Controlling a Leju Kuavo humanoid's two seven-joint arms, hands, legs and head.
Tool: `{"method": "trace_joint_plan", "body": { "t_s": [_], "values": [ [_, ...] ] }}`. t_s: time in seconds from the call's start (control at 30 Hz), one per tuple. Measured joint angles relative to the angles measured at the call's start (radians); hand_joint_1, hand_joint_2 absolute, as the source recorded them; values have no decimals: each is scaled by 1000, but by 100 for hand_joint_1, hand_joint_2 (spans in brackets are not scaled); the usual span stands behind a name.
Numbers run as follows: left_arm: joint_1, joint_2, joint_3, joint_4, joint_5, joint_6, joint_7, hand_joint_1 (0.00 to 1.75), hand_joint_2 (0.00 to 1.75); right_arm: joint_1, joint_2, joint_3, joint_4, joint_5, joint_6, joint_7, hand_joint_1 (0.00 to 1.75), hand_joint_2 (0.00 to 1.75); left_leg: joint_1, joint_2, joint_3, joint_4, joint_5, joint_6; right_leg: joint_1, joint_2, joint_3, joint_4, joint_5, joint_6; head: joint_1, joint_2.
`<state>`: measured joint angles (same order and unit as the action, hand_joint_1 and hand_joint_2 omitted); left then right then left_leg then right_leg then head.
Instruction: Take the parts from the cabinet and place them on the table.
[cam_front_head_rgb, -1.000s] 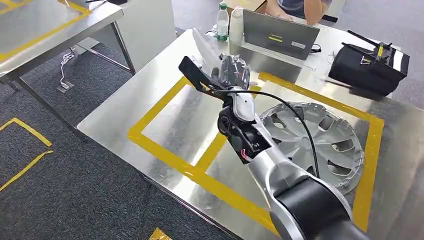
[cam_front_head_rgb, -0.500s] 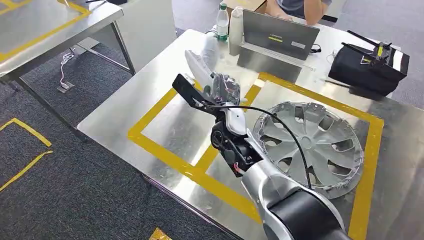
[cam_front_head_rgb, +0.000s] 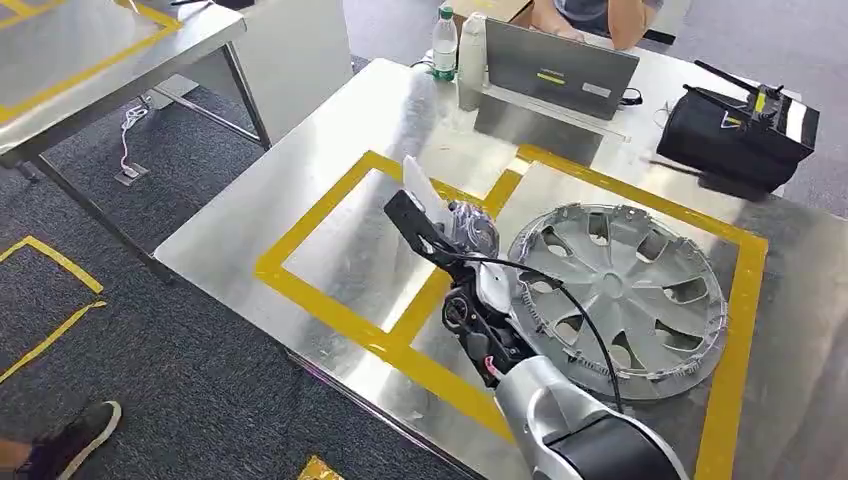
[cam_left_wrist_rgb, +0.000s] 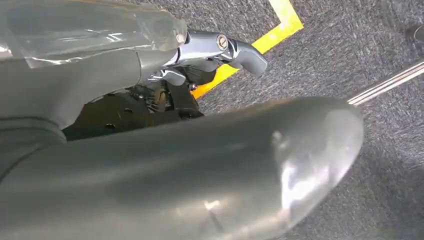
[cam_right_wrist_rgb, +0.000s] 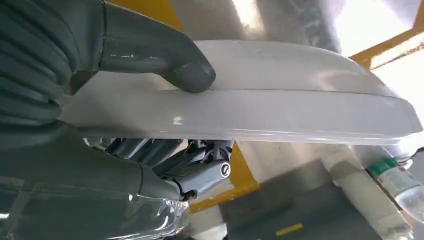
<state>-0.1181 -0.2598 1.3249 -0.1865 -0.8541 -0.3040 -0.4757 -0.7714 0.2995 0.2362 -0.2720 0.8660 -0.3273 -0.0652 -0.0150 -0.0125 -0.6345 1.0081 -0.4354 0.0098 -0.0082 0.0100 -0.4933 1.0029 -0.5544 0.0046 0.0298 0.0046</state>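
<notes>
The left hand (cam_left_wrist_rgb: 150, 65) hung above grey carpet with no part beside it. The right hand (cam_front_head_rgb: 465, 232) gripped a white part (cam_front_head_rgb: 420, 190), thumb (cam_right_wrist_rgb: 165, 55) pressed on it, above the table (cam_front_head_rgb: 330, 130), left of the wheel cover (cam_front_head_rgb: 625, 290).

No legible text — laptop (cam_front_head_rgb: 560, 68) lid stickers, bottle (cam_front_head_rgb: 445, 45) label unreadable.

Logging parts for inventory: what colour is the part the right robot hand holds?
White, glossy. The part shows best in the right wrist view, gripped by the right robot hand.
</notes>
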Motion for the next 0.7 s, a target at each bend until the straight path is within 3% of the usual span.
{"method": "trace_joint_plan", "body": {
  "t_s": [0.7],
  "values": [
    [-5,0,19,0,38,30,38,0,0,72,19,-63,1,-6,64,-52,175,175,0,0,5,0,0,0,0,0,4,0,0,0,0,0]
  ]
}}
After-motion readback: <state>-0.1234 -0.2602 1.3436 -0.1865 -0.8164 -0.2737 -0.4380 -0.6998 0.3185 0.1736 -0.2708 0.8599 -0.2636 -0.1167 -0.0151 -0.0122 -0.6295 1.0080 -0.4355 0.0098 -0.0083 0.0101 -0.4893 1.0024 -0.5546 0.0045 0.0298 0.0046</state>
